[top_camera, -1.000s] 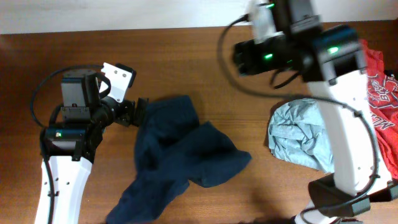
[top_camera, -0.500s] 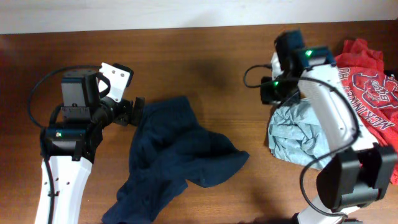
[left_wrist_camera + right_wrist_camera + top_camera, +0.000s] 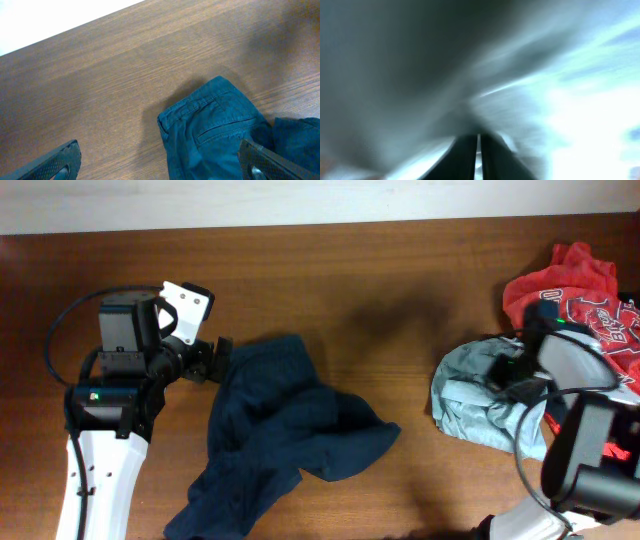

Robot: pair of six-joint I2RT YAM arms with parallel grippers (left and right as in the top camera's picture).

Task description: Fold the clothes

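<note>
The clothes (image 3: 285, 435) are a dark navy shorts-like garment, crumpled on the wooden table left of centre. In the left wrist view its waistband and a back pocket (image 3: 215, 130) lie flat. My left gripper (image 3: 222, 360) is at the garment's upper left edge. It stands open (image 3: 160, 162), one finger over bare wood and the other over the navy cloth, gripping nothing. My right gripper (image 3: 503, 370) is far off at the right, low on a pale blue garment. Its jaws are shut (image 3: 479, 142) amid blurred pale fabric, and I cannot tell whether cloth is pinched.
A crumpled light blue garment (image 3: 468, 408) lies at the right, with a red printed shirt (image 3: 580, 290) behind it at the table's right edge. Bare wood (image 3: 400, 300) separates the navy clothes from that pile. A white wall runs along the far edge.
My right arm swung from the far middle of the table down to the right onto the light blue garment, and its jaws closed. The left arm stayed put.
</note>
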